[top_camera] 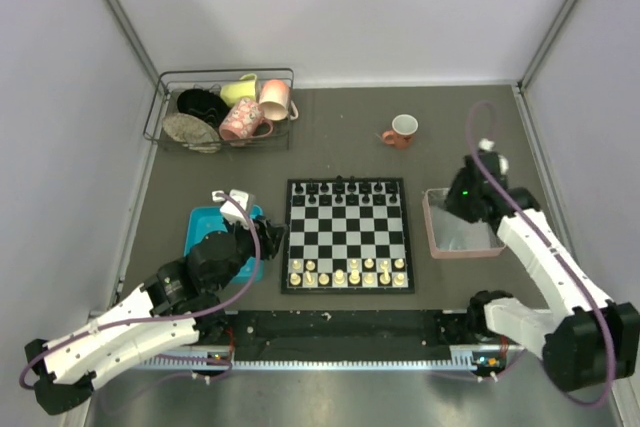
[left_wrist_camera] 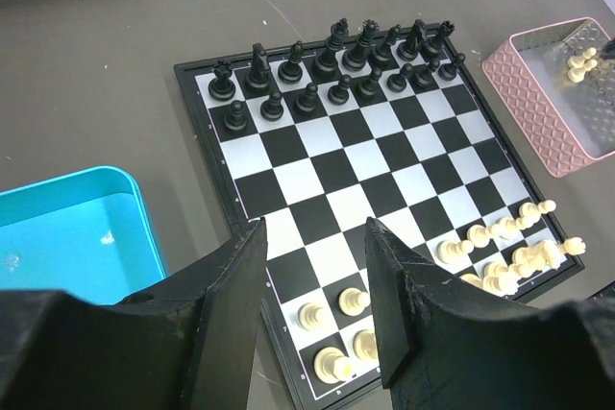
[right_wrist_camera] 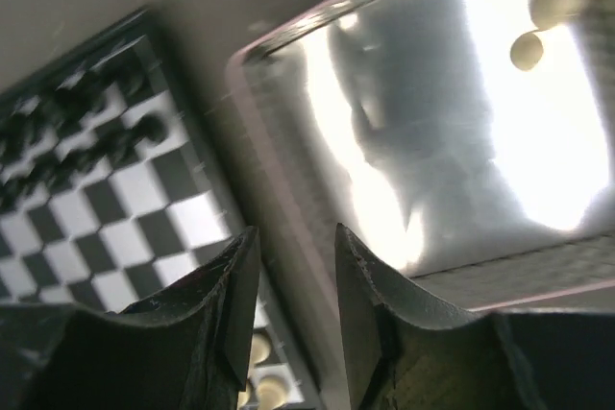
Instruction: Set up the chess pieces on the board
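Note:
The board [top_camera: 347,232] lies mid-table, with black figures along its far rows. Several cream chess pieces [top_camera: 350,272] stand on its two near rows; in the left wrist view [left_wrist_camera: 500,256] some lean or bunch at the near right corner. My left gripper [top_camera: 262,242] is open and empty, hovering just beside the board's left edge. My right gripper [top_camera: 462,209] is open and empty above the left wall of the pink tray [right_wrist_camera: 288,189]. Two or three cream pieces [right_wrist_camera: 538,21] lie in that tray's far corner.
A blue tray [top_camera: 205,227] sits left of the board, partly under my left arm. A wire rack [top_camera: 225,109] with mugs and plates stands at the back left. An orange-pink mug [top_camera: 402,130] stands behind the board. Walls close both sides.

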